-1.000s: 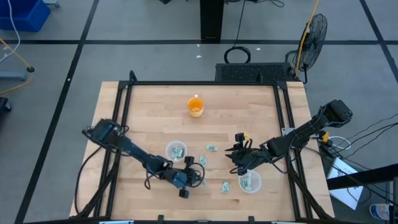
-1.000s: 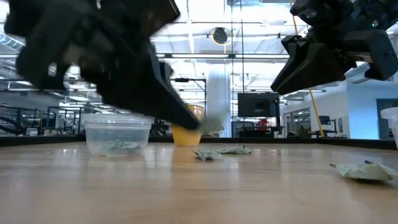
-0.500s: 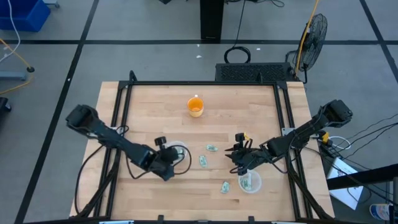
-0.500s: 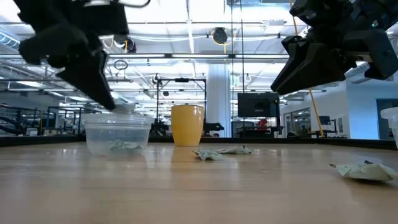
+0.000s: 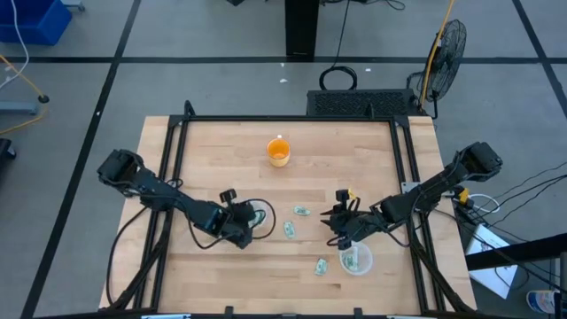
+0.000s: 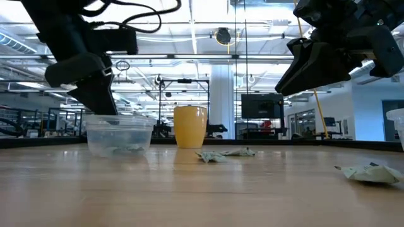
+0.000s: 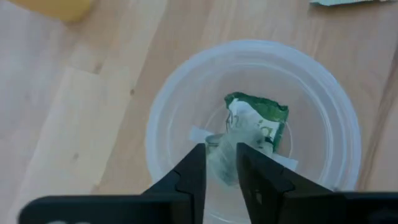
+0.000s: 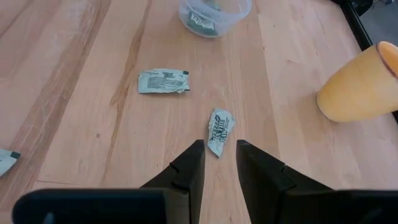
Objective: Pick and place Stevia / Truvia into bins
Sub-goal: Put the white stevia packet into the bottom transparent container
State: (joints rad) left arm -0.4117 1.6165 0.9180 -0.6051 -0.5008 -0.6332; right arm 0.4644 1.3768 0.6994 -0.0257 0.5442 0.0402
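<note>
My left gripper (image 5: 245, 221) hangs over the left clear bin (image 5: 255, 213), opening to let go of a pale Stevia packet (image 7: 221, 163). A green and white packet (image 7: 256, 119) lies flat on that bin's bottom. My right gripper (image 5: 339, 228) hovers part open above the table, between the loose packets and the right bin (image 5: 355, 260), which holds packets. Three loose packets lie flat on the wood (image 5: 301, 210), (image 5: 289, 228), (image 5: 320, 264). In the right wrist view one packet (image 8: 219, 132) lies just beyond my right gripper's fingertips. My left gripper lets go of the pale packet (image 7: 219, 155) from between its two fingers, coming from above and pointing down into the bin's mouth. The packet is let go and drops toward the bin's bottom. Which edge the fingers have, I cannot tell.
An orange cup (image 5: 278, 151) stands toward the far edge, behind both bins. A black frame (image 5: 283, 119) runs along the table's far and side edges. Bare wood lies between the orange cup and the bins and along the near edge.
My left gripper has swung from the near side of the table, by the loose packets, toward the left and far edge, carrying the packet lifted clear. It is still moving slowly above the left bin.
</note>
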